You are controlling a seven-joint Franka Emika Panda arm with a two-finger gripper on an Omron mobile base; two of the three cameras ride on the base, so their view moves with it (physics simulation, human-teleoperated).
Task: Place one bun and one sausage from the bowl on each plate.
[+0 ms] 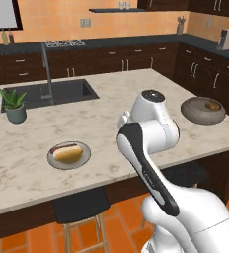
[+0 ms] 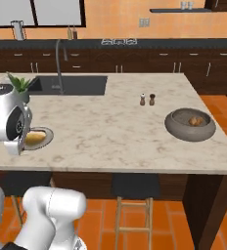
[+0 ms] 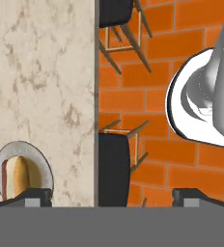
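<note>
Marble counter fills the middle of a dark-cabinet kitchen with orange walls and an orange brick floor. Far left on it sits a black sink with a tall faucet, and a small potted plant stands near the sink's left end. At the near left edge lies the grey plate, carrying a bun with a sausage just beside it, touching along its far side. Well apart, at the right end of the counter, rests the wide grey-brown bowl with some brown food inside; whether that is bun, sausage or both cannot be told. Two small shakers stand near the middle of the counter, beyond the bowl and to its left. Dark stools tuck under the near edge. In the hand view the gripper hangs over the counter's edge, one fingertip close to the plate, the other over the floor; its fingers are spread wide with nothing between them.
</note>
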